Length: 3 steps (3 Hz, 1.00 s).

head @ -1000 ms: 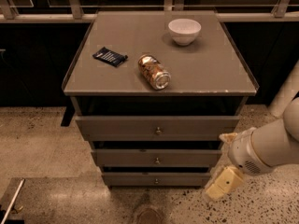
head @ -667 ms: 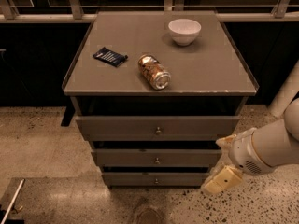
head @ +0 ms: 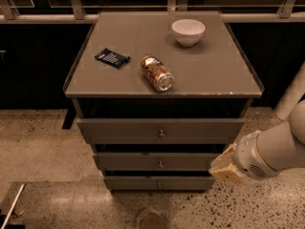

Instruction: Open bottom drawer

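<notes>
The tool (head: 223,167) hangs by the right end of the bottom drawer (head: 143,182).
Drawer looks shut; tool spread or pressed together, cannot tell.

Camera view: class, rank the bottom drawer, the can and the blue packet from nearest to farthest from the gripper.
1. Bottom drawer, just left of the gripper, which is low on the right.
2. Can, on its side, middle front of the cabinet top.
3. Blue packet, left side of that top.
</notes>
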Tool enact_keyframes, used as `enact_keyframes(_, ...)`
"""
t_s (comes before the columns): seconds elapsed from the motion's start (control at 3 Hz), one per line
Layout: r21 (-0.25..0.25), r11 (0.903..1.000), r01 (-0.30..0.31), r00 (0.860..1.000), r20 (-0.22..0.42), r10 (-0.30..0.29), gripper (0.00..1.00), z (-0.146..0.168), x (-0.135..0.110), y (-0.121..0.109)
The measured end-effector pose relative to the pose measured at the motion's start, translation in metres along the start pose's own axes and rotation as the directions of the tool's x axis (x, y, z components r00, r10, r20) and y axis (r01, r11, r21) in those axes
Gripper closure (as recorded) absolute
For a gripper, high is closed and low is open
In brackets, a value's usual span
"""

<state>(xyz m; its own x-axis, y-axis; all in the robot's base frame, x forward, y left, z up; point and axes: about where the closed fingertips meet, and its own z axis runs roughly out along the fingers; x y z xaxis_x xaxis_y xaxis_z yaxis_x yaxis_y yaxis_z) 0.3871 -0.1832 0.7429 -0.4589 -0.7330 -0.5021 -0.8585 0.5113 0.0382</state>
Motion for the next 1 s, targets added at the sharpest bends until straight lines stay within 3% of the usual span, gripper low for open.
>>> enact_keyframes(0.33, 0.0, 1.0, 0.0, 1.0, 0.0, 0.0, 0.89, 0.0, 0.0, 0.0)
enact_keyframes(0.67, 0.027, 0.9993, -0.026, 1.0, 0.014, 0.025, 1.0, 0.007, 0.01, 0.007)
enact_keyframes(1.0, 0.035, 0.9909, -0.13, 0.989, 0.077, 0.127, 1.0, 0.042, 0.039, 0.026)
